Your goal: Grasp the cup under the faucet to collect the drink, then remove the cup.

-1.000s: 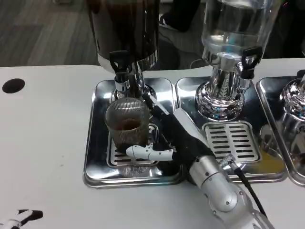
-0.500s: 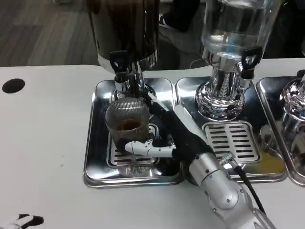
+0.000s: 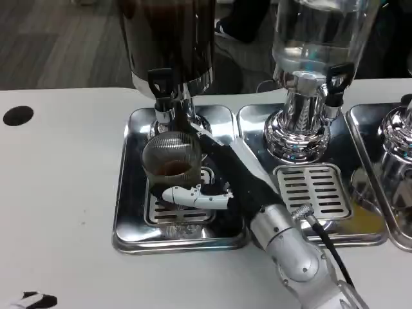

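Right hand [image 3: 222, 183] is at the cup [image 3: 171, 168]: fingers [image 3: 187, 195] wrap its lower wall from the right, one white finger lying across the front. Cup stands on the tray [image 3: 132, 212] grille, directly below the faucet [image 3: 161, 96], brown drink in its base. Judged: grasp made, collecting under way; lifting the cup clear remains. Left hand [image 3: 29, 300] is held above the desk [image 3: 58, 187], finger state cannot be told

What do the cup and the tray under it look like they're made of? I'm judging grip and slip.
Cup: clear ribbed glass or hard plastic, hard to tell which; the dark drink shows through its fluted wall. Tray: polished metal, likely stainless steel, with mirror-like reflections and a slotted drain grille. The right hand wraps the cup.
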